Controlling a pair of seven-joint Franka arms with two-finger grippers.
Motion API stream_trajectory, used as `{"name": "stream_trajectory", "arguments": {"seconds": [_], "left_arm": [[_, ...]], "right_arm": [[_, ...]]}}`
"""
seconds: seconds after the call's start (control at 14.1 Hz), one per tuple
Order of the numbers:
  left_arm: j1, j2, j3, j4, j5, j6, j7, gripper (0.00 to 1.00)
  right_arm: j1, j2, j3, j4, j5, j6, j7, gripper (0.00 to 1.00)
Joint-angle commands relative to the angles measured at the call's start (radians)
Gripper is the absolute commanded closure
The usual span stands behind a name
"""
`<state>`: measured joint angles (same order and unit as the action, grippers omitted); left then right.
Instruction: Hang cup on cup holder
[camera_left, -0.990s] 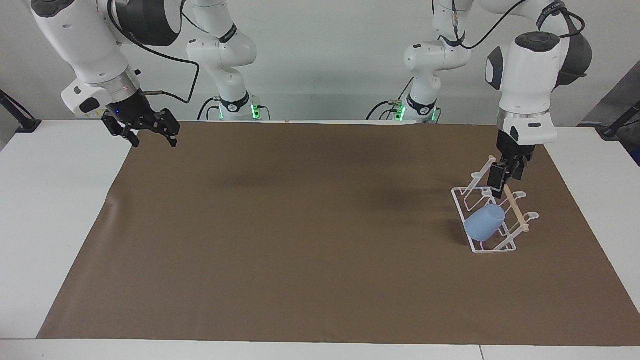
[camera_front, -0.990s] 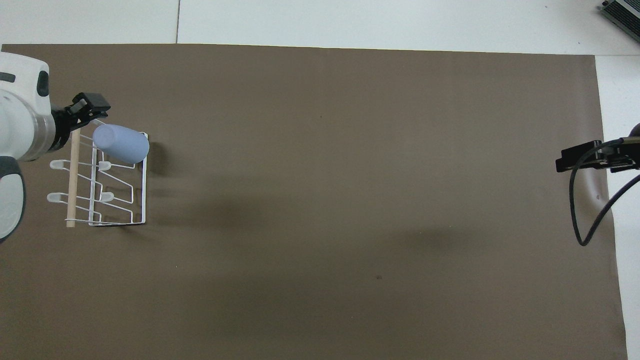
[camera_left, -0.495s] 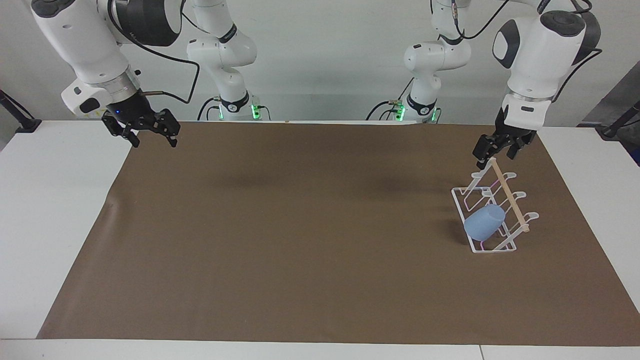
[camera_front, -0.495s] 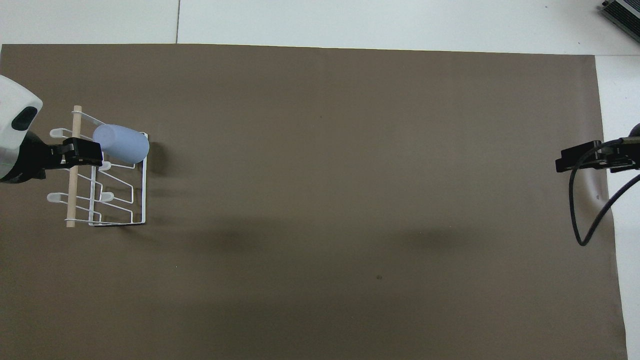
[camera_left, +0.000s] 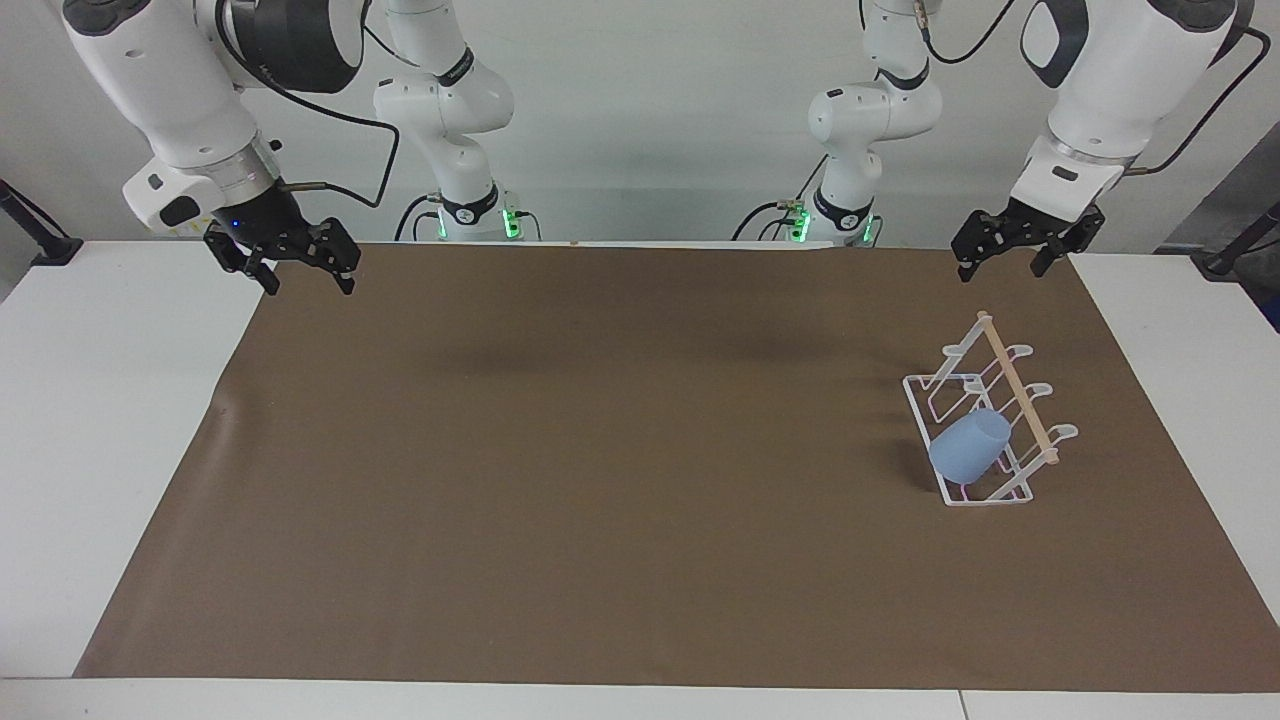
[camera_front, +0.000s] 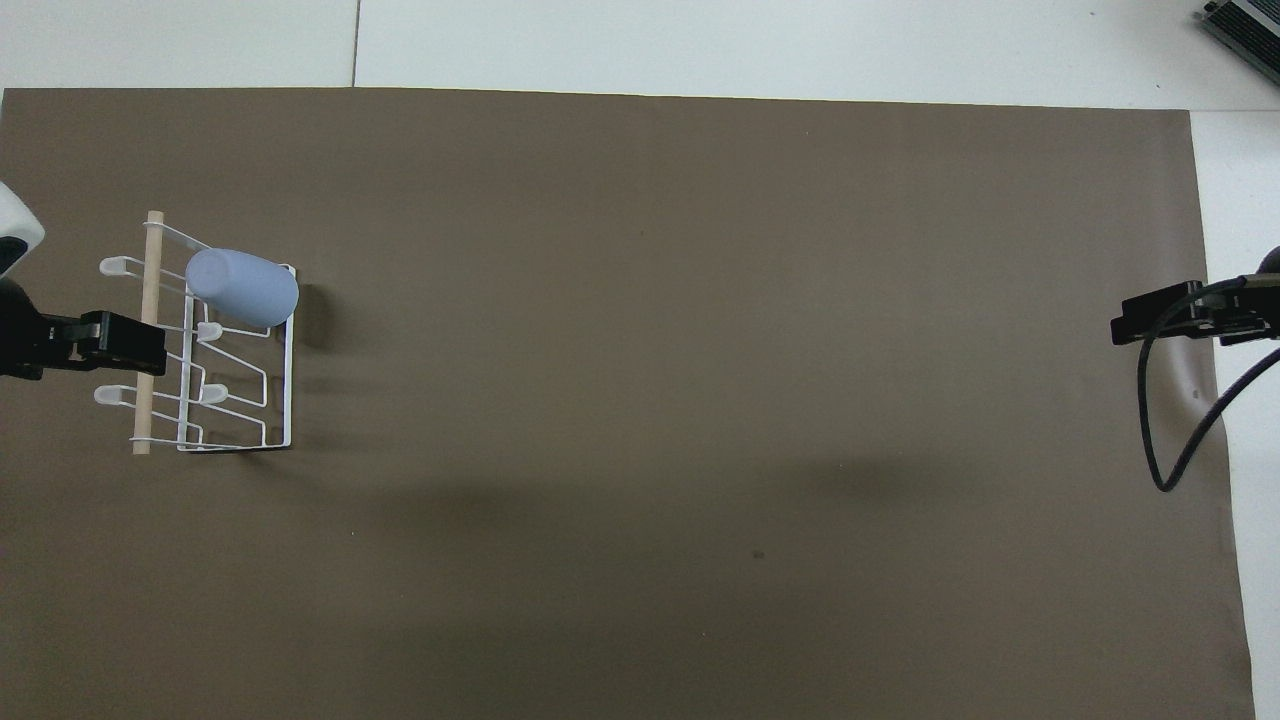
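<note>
The light blue cup (camera_left: 968, 447) hangs tilted on a slanted prong of the white wire cup holder (camera_left: 1015, 385), at the end of the rack farthest from the robots. In the overhead view the cup (camera_front: 243, 287) lies over the cup holder (camera_front: 289, 400). The rack stands on the brown mat toward the left arm's end of the table. My left gripper (camera_left: 1003, 262) is open and empty, raised well above the rack. It shows partly in the overhead view (camera_front: 140, 343). My right gripper (camera_left: 308, 284) is open and empty and waits over the mat's edge at the right arm's end.
A brown mat (camera_left: 600, 450) covers most of the white table (camera_left: 110, 420). A black cable (camera_front: 1165, 440) loops below the right gripper (camera_front: 1150, 315). A grey device (camera_front: 1245, 20) sits at the table's corner farthest from the robots.
My left gripper has risen from the rack's wooden rod and drawn back toward the robots. The cup stays on the rack. The right arm has not moved.
</note>
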<state>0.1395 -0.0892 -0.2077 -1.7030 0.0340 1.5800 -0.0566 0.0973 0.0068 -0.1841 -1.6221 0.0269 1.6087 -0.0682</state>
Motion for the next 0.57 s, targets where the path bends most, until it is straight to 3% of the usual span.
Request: {"name": "stream_trajectory", "arguments": {"seconds": [0.0, 0.49], "left_arm": [[0.02, 0.025, -0.009, 0.029, -0.014, -0.025, 0.029, 0.0], [-0.003, 0.029, -0.002, 0.04, -0.02, -0.04, 0.027, 0.0]], "right_arm": [[-0.004, -0.021, 0.002, -0.024, -0.016, 0.007, -0.013, 0.0], [-0.004, -0.021, 0.002, -0.024, -0.016, 0.008, -0.013, 0.0]]}}
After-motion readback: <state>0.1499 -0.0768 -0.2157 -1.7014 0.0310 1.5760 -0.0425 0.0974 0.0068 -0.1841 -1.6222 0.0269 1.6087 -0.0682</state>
